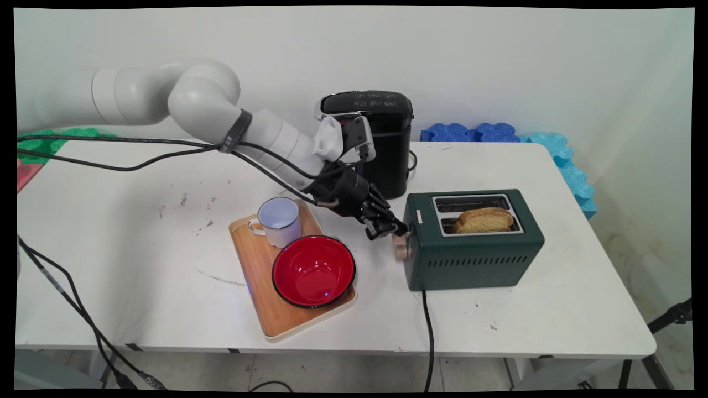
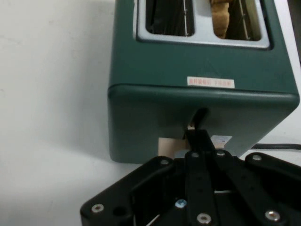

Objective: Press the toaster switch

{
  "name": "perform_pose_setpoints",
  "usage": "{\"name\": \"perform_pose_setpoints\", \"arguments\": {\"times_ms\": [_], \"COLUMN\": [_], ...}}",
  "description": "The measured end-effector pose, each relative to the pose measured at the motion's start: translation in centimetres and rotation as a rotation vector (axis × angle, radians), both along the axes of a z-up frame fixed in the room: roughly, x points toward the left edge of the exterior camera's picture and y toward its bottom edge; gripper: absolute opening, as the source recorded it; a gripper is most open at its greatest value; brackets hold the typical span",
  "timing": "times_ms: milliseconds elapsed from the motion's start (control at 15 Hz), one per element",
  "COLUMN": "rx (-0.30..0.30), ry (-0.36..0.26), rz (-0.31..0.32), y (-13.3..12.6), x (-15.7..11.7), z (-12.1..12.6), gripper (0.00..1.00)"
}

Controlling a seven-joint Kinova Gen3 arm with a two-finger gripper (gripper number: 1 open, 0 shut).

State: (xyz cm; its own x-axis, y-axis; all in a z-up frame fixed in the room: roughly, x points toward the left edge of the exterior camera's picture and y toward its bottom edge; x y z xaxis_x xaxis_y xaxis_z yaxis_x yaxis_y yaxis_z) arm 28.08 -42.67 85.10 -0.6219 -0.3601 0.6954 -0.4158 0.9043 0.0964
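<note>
right now i have the claw point(image 1: 394, 228) down at the left end of the green toaster point(image 1: 473, 243), its fingers drawn together and pressed at the lever slot point(image 2: 201, 117). toast point(image 1: 484, 220) sits in the near slot. to the claw's left a wooden tray point(image 1: 260, 298) on the white surface point(image 1: 138, 276) carries a red bowl point(image 1: 313, 271) and white mug point(image 1: 278, 221); a black coffee maker point(image 1: 381, 138) stands behind.

No text can be read for certain. A small white label with red print (too small to make out) sits on the green toaster point(image 2: 202, 99) near its top edge point(image 2: 210, 82).
</note>
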Motion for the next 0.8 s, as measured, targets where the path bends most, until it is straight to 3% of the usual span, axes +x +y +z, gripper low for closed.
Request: {"name": "perform_pose_setpoints", "arguments": {"times_ms": [800], "rx": [0.001], "ry": [-0.003], "rz": [-0.002], "y": [0.1], "x": [0.3], "z": [-2.1], "gripper": [0.00]}}
